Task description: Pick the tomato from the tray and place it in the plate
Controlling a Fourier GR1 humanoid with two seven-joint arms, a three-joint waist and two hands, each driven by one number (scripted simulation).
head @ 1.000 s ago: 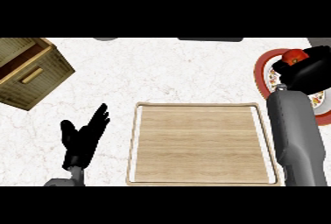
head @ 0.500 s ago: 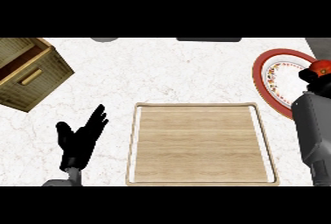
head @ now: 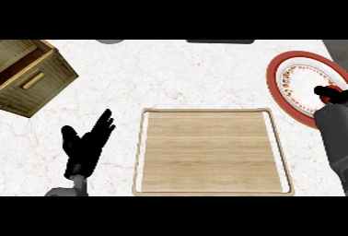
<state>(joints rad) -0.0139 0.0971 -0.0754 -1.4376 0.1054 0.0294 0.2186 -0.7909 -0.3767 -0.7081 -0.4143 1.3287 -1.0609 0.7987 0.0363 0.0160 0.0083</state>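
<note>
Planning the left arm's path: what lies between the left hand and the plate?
In the head view, the wooden tray fills most of the stretch between the left hand and the plate; its board shows bare, with white counter either side.

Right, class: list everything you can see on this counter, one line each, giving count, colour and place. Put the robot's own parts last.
Wooden tray: one, light wood with a pale rim, centre of the counter, nothing on it.
Plate: one, red rim with a white patterned centre, far right.
Tomato: one, red, only a sliver shows, over the plate at the right robot hand.
Wooden drawer box: one, tan, far left, open on top.
Counter: one, white marbled.
Left robot hand: one, black, open, resting left of the tray.
Right robot hand: one, black, at the plate's right edge, mostly hidden by its grey forearm.
</note>
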